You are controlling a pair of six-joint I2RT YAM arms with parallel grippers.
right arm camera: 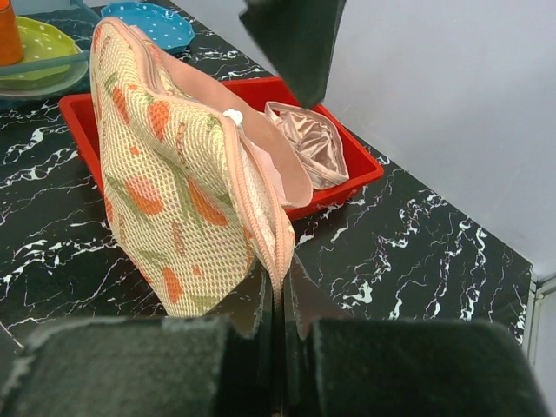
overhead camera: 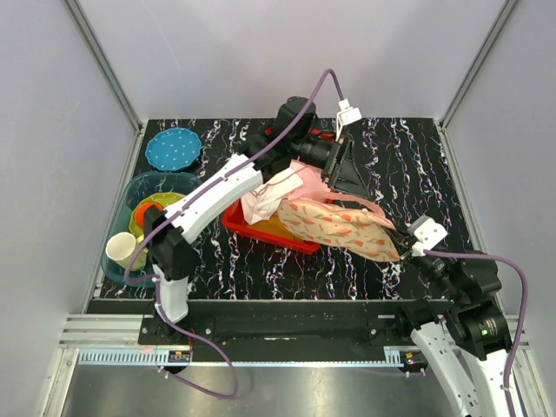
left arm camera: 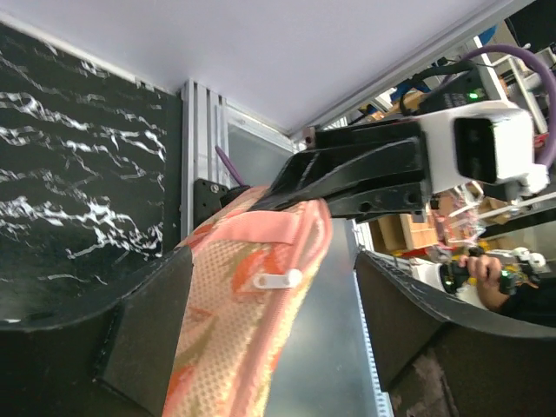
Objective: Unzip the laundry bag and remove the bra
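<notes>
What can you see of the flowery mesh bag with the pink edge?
The laundry bag is a flat oval pouch of peach-cream mesh, printed with red-orange flowers and trimmed in pink. Its zipper carries a small white pull tab. It stands on edge over the black marbled table, its far end by the red tray. The right gripper is shut on its near end. The open left gripper straddles the edge at the pull tab. How far it is unzipped I cannot tell.

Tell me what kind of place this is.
Probably a robotics lab test cell: a marbled black table walled by plain grey panels, with staged props like the red bin.
</notes>
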